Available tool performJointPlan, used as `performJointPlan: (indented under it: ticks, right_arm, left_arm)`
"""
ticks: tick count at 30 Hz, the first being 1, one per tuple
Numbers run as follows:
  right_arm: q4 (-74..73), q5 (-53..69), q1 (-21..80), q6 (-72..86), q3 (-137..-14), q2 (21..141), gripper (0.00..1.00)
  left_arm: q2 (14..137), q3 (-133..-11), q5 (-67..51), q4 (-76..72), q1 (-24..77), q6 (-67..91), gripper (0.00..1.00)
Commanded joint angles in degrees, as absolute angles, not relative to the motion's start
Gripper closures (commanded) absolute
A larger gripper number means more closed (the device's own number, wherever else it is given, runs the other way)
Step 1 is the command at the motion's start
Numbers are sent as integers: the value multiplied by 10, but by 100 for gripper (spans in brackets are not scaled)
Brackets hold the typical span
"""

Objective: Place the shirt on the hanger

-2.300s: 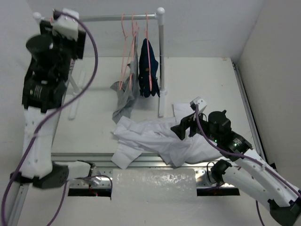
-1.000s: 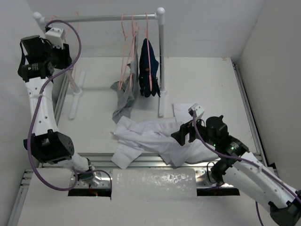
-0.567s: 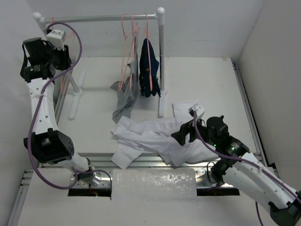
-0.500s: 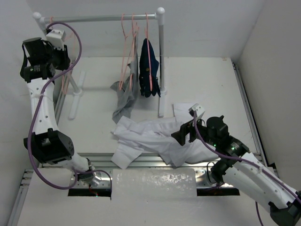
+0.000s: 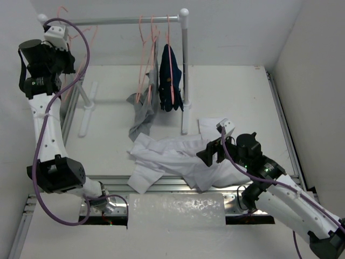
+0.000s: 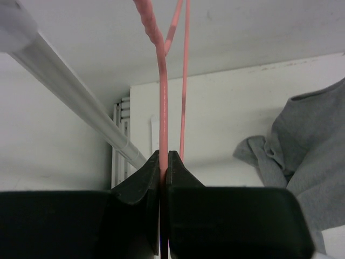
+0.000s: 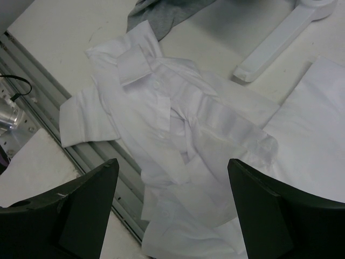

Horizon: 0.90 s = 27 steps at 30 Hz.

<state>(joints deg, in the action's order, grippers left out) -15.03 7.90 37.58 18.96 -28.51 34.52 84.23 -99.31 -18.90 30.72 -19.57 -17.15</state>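
The bench carries the white shirt, crumpled in a heap near its front edge, collar and a cuffed sleeve showing. The right hand hovers above the shirt with its jaws wide apart, holding nothing. Behind it stands the rail, where a navy garment and a grey garment hang among pink hangers. At the rail's left end the left hand is clamped on the thin pink wire of the hanger.
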Motion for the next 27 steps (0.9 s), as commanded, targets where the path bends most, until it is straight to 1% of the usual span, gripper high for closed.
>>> performJointPlan:
  ticks: [1,4,7,10,14,19,21,22,25,27]
  right_arm:
    - [-125,74,374,179,-289,343,17]
    - [-127,67,374,176,-290,341,17]
    - [-129,67,374,174,-290,342,17]
    - [-134,74,374,167,-295,343,17]
    - [-151,87,374,153,-310,348,16]
    - [-163,119,374,144,-337,367,16]
    - [-166,127,374,145,-344,375,16]
    - [-167,132,374,145,-349,378,16]
    - [-169,141,374,140,-358,381,16]
    - [-175,146,374,132,-371,381,16]
  left_arm:
    - [805,-990,-207,226,-197,-149,100]
    - [799,-989,-208,207,-197,-138,100]
    - [795,-997,-217,221,-197,-139,100]
    - [780,-984,-217,258,-197,-152,100]
    - [727,-937,-171,299,-197,-187,100]
    - [674,-958,-139,380,-197,-217,100]
    - [661,-975,-162,442,-196,-242,100]
    - [657,-976,-207,480,-197,-262,100]
    - [630,-965,-267,523,-196,-277,100]
    - [605,-964,-275,530,-197,-273,100]
